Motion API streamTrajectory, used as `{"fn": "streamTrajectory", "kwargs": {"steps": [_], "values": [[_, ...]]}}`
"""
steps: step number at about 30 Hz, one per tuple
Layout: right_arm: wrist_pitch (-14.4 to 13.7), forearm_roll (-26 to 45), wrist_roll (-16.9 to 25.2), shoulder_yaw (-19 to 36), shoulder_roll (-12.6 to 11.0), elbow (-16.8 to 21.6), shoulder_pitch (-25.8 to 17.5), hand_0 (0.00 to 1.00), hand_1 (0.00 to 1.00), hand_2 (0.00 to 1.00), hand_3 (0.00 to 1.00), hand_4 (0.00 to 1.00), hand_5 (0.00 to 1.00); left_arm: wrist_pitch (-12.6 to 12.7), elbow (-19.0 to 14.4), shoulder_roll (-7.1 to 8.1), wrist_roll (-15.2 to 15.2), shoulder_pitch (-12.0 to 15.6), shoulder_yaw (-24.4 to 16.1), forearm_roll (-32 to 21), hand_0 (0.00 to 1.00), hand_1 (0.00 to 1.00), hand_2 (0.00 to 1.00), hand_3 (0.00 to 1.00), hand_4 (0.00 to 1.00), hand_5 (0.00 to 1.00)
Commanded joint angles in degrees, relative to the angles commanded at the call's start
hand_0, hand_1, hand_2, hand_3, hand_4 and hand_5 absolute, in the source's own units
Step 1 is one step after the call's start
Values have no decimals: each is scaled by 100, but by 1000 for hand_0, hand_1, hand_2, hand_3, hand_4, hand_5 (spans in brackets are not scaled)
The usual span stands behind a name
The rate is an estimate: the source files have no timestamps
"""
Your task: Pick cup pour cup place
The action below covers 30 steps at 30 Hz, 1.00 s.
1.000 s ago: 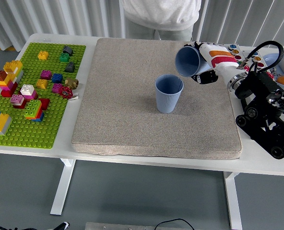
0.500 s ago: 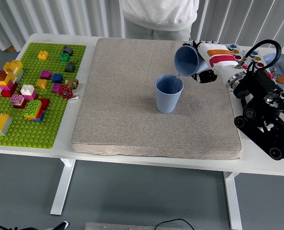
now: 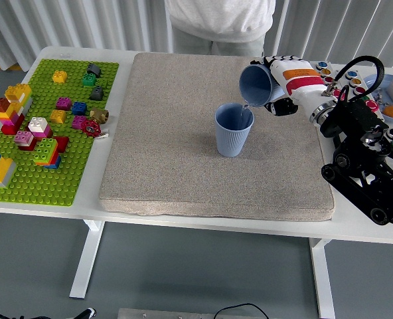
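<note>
Fingers (image 3: 284,106) around tilted cup (image 3: 256,85) above upright cup (image 3: 234,129)

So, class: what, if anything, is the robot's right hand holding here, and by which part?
The right hand holds a blue cup by its side wall, fingers wrapped round the body, tipped with its mouth over the upright cup.
</note>
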Motion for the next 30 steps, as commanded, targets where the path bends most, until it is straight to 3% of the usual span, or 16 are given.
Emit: {"fn": "streamTrajectory", "kwargs": {"steps": [30], "values": [[-101,-732,-303,-53,-43,247,36,882,821,808,798,740,98,5,-1,4,1,3,-3,7,767,828,866,770,518,998]]}}
